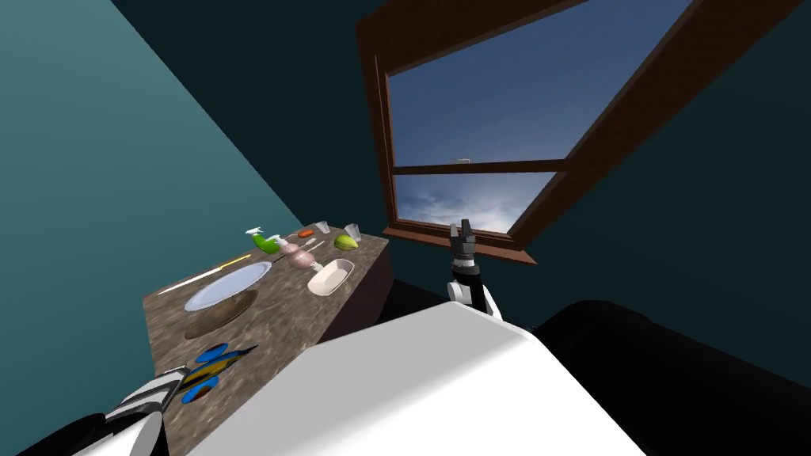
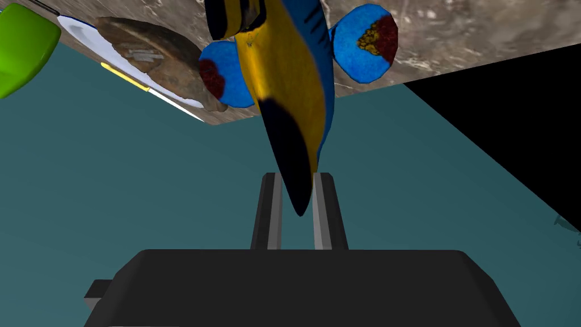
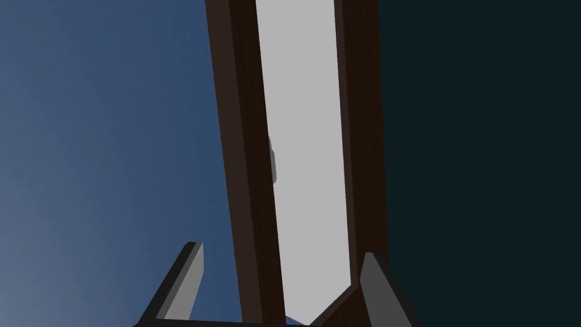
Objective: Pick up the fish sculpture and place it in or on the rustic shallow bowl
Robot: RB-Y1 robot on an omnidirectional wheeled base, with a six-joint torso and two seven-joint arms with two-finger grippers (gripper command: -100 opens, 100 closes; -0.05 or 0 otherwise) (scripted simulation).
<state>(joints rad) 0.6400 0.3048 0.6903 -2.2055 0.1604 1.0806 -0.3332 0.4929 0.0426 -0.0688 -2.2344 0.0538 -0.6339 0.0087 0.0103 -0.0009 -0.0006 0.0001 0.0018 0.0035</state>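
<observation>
Brown mottled stone forms the counter (image 1: 317,317), which runs along a teal wall (image 1: 119,158). At its near end the left gripper (image 2: 298,196) is clamped on the fish sculpture (image 2: 283,74). The left wrist view gives the detail: both thin fingers (image 2: 272,210) stand close together and press the sides of the fish's black tail tip. Its yellow and blue body runs away from the gripper over the counter, between two round blue fins with red patches. From the head camera the fish is just a small blue and yellow shape at the counter's near edge, and I cannot tell whether it rests on the stone or is raised off it.

Just beyond the fish lies the rustic shallow bowl (image 1: 222,313), brown, its far rim against a pale plate (image 1: 230,285). A yellow and white stick (image 1: 206,273) lies beside the plate, toward the wall. Farther along, the head view adds a white oblong dish (image 1: 331,277), a green spray bottle (image 1: 265,241) and a green fruit (image 1: 346,242).

Well apart from the counter, the right gripper (image 3: 282,250) is raised before the window (image 1: 491,119), fingers spread wide and holding nothing.
</observation>
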